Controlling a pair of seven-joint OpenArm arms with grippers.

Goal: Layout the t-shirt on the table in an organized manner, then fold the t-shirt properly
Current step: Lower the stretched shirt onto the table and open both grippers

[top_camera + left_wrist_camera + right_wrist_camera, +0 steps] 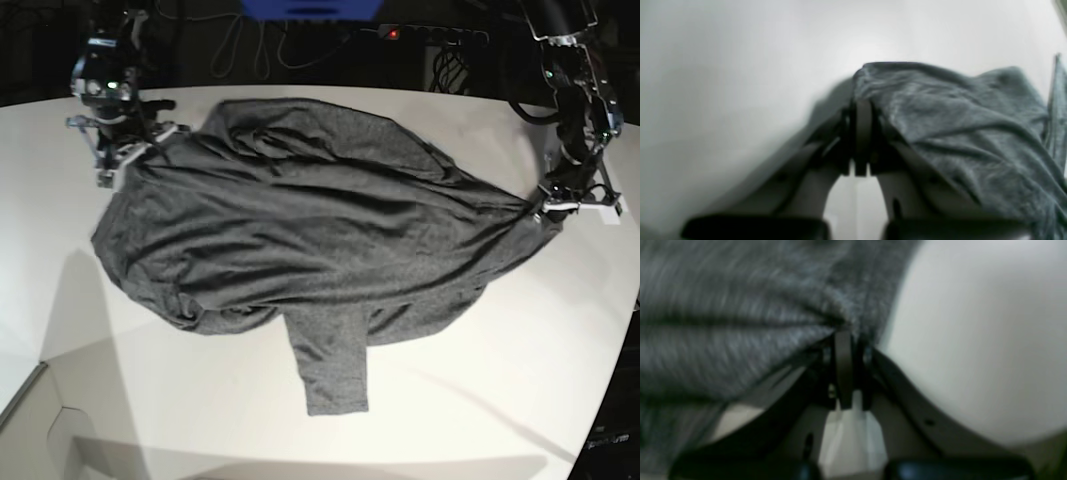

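Note:
The dark heather-grey t-shirt (320,220) lies spread but wrinkled across the white table (480,400), with one sleeve (330,370) pointing toward the front edge. At the shirt's right tip my left gripper (543,208) is shut on the t-shirt. In the left wrist view its jaws (862,100) pinch a cloth edge, and the t-shirt (957,116) drapes off to the right. My right gripper (128,155) is at the shirt's far-left corner. The right wrist view shows this gripper (843,330) shut on bunched t-shirt fabric (723,340) beside the bare table (973,340).
Cables and dark equipment (440,50) run behind the table's far edge, along with a blue object (310,8). The table's curved edge (30,390) cuts in at the lower left. Bare white tabletop (723,66) lies around the shirt.

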